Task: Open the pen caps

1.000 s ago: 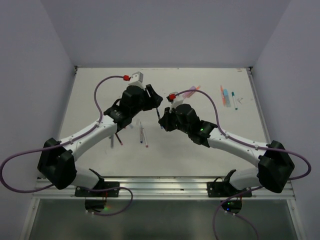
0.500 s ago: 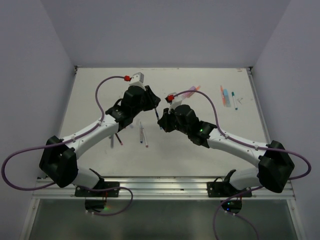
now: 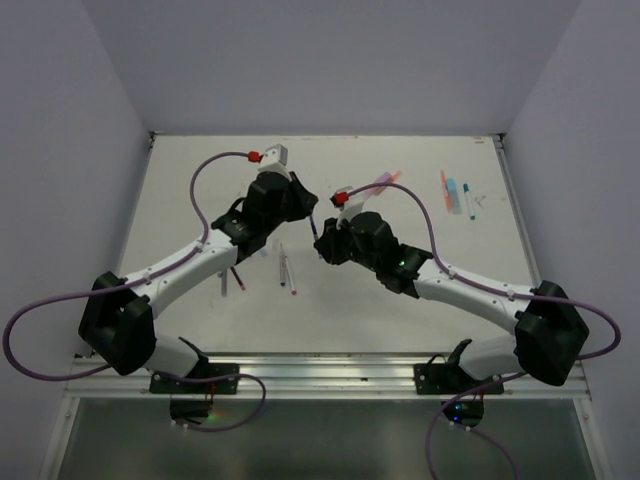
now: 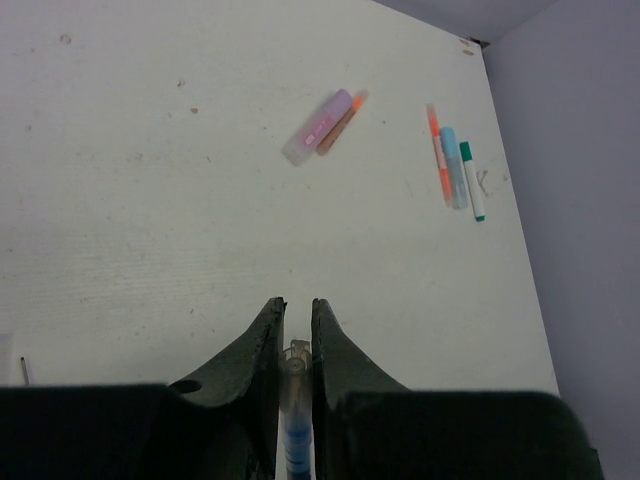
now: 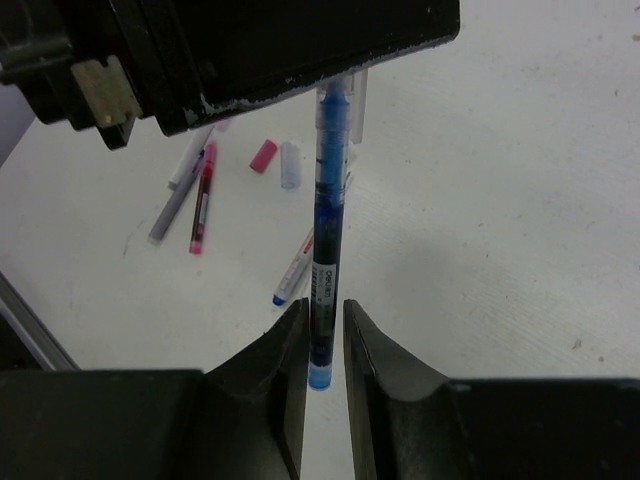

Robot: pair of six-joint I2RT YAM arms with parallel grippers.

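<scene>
Above the middle of the white tabletop [image 4: 150, 220], the two arms meet over one blue pen [image 5: 328, 200], which stretches between them off the surface. The left hand [image 4: 296, 305] is clamped on the pen's clear capped end, with its dark fingers [image 4: 262, 345] pressed close on either side. In the right wrist view that end disappears under the left hand's black body, and a clear clip shows beside it. The right hand [image 5: 322, 308] has the pen's blue lower end between its fingertips. They sit very close to the barrel, but it cannot be told whether they press on it. Far back on the tabletop lie a pink-purple marker [image 4: 318, 127] with an orange marker [image 4: 343, 120] touching it. Well to their right are an orange pen [image 4: 438, 150], a light blue pen [image 4: 452, 165] and a teal-capped white pen [image 4: 472, 185], side by side. Below the held pen lie a grey pen [image 5: 175, 205], a red pen [image 5: 202, 200], a loose pink cap [image 5: 263, 155], a loose pale cap [image 5: 290, 165] and a white pen with a blue tip [image 5: 295, 272].
</scene>
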